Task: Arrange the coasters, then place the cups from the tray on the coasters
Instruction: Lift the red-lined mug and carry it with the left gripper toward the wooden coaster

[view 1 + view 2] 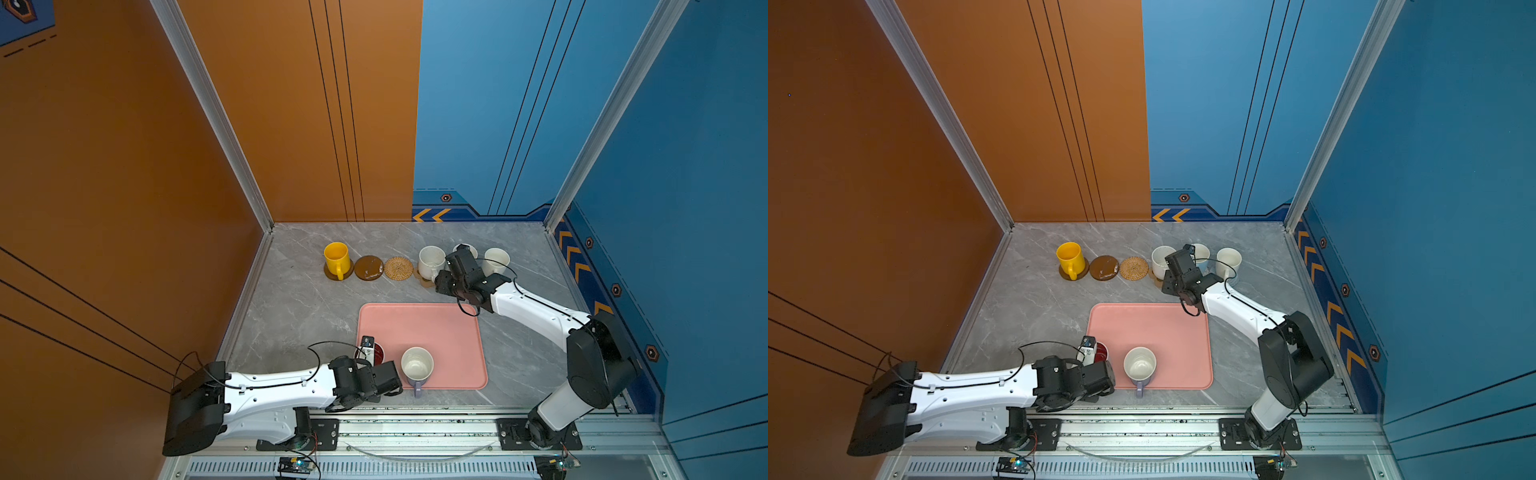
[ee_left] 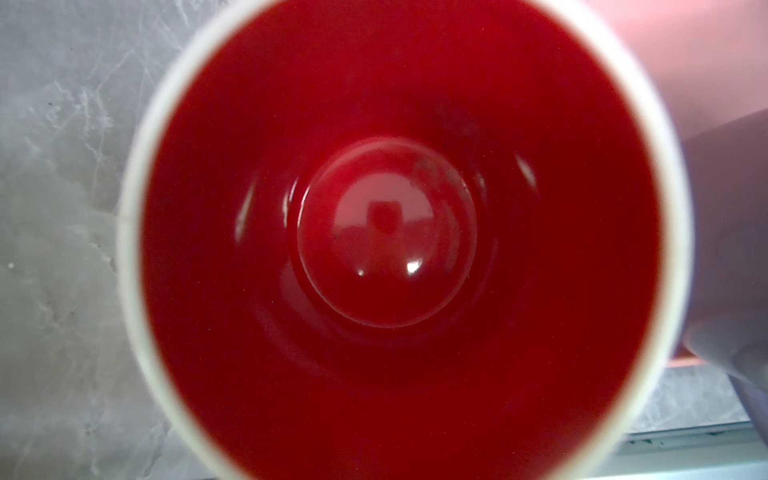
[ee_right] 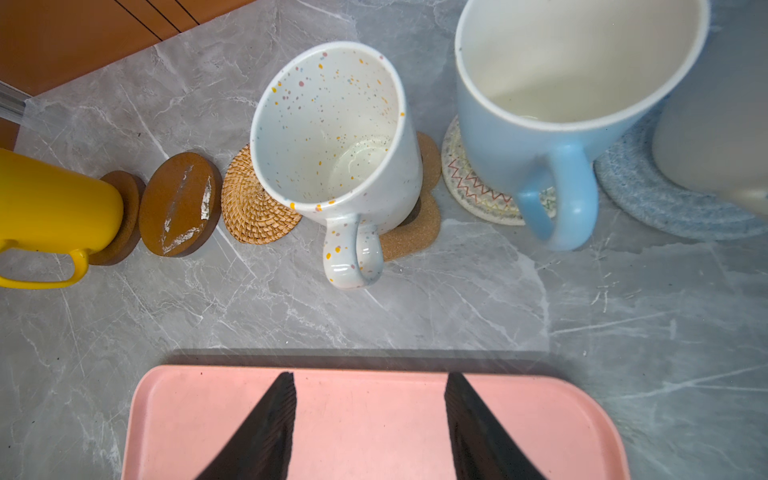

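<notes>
Glaze, glossy red, lines the white-rimmed mug beneath the left claw, grip unclear; right claw spread, empty, above smooth pink tray; speckled mug ahead.

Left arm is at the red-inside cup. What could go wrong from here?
1. The left gripper sits at the rim of the red-lined cup; a rim pinch may let it tilt into the lavender cup close beside it.
2. The free brown coaster and woven coaster lie tight between the yellow cup and speckled cup; setting down could knock a neighbour.
</notes>
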`<state>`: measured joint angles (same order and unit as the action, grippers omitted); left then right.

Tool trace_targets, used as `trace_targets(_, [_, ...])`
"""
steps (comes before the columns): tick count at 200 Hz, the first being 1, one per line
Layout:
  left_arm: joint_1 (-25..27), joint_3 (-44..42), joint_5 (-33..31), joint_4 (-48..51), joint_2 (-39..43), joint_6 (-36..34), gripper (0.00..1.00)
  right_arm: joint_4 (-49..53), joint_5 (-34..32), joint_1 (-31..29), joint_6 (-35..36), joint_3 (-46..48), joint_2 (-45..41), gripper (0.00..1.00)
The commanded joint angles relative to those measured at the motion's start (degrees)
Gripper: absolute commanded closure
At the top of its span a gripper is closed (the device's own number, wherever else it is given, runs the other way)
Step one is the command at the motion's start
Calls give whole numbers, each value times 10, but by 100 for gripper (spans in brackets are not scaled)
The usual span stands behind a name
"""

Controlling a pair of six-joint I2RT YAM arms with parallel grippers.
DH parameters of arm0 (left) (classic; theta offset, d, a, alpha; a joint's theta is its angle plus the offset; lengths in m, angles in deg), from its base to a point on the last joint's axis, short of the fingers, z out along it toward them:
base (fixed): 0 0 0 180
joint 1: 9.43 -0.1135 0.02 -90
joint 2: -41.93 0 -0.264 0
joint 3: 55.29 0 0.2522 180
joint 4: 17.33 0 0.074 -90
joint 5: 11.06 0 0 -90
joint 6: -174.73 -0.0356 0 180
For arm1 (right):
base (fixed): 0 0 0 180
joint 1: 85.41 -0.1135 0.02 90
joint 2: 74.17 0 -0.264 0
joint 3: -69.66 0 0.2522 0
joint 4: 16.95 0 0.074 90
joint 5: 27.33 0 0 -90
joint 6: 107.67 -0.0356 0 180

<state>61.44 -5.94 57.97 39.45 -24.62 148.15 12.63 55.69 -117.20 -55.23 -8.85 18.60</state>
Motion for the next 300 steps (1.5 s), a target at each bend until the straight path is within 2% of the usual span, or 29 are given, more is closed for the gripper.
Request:
trace_targets(1, [-5, 2, -34, 6, 23, -7, 100, -1, 10, 4, -5, -1, -1, 44])
trace_targets(55, [-11, 13, -50, 6, 41, -20, 100, 2, 11, 4, -4, 0, -8, 44])
trace_targets(111, [-52, 37, -55, 6, 38, -62, 100, 5, 10, 4, -3, 3, -23, 44])
trace_targets(165, [-118, 63, -40, -20, 23, -120, 100, 8, 14, 3, -1, 5, -42, 44])
trace_targets(217, [-202, 90, -4, -72, -3, -191, 100, 18, 12, 2, 0, 17, -82, 44])
trace_targets(300, [-300, 196, 37, -116, -113, -299, 100, 19, -4, 12, 2, 43, -131, 43])
